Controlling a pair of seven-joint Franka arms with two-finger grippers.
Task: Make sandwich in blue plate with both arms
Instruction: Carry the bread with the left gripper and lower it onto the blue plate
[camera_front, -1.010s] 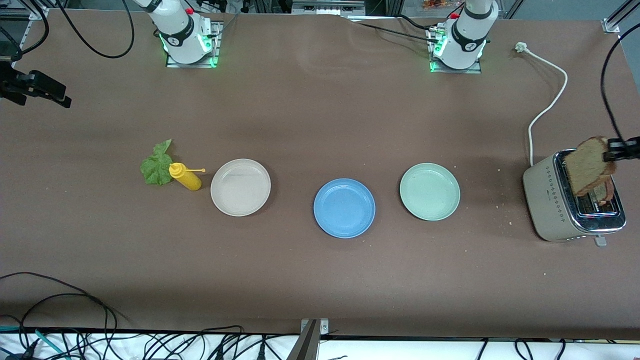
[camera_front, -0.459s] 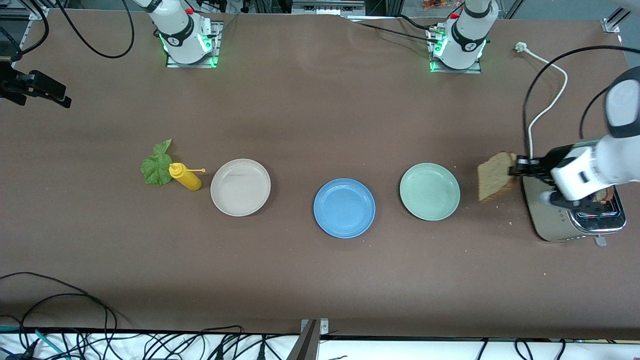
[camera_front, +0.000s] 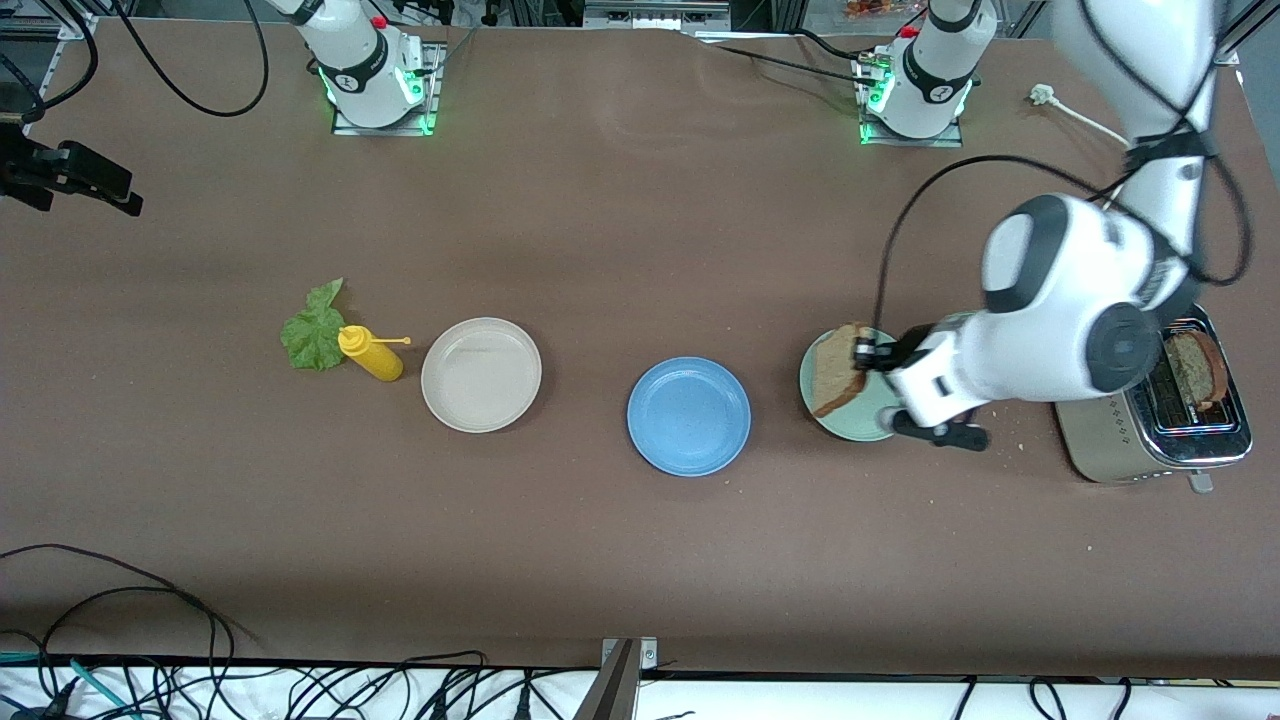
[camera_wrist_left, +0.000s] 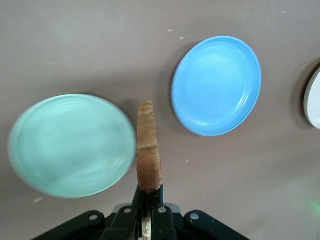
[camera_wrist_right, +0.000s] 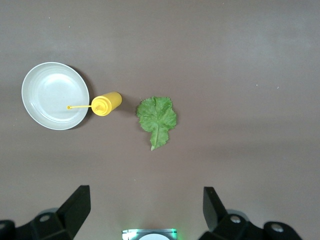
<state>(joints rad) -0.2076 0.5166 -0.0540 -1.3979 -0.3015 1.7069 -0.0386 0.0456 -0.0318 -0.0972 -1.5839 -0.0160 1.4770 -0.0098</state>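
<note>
My left gripper (camera_front: 862, 352) is shut on a slice of brown bread (camera_front: 835, 372) and holds it on edge in the air over the mint-green plate (camera_front: 858, 426). In the left wrist view the bread (camera_wrist_left: 147, 150) sticks out edge-on from the left gripper (camera_wrist_left: 148, 192), between the green plate (camera_wrist_left: 70, 145) and the blue plate (camera_wrist_left: 216, 85). The blue plate (camera_front: 688, 416) has nothing on it. A lettuce leaf (camera_front: 314, 330) lies flat toward the right arm's end. My right gripper (camera_wrist_right: 145, 195) hangs open, high over the lettuce leaf (camera_wrist_right: 157, 117), holding nothing.
A toaster (camera_front: 1140, 445) stands at the left arm's end with another bread slice (camera_front: 1195, 365) in a slot. A yellow squeeze bottle (camera_front: 372, 355) lies between the lettuce and a cream-white plate (camera_front: 481, 375). Cables run along the table's edge nearest the camera.
The left arm has carried the bread slice from above the toaster to over the mint-green plate, toward the blue plate. The right arm has not moved.
</note>
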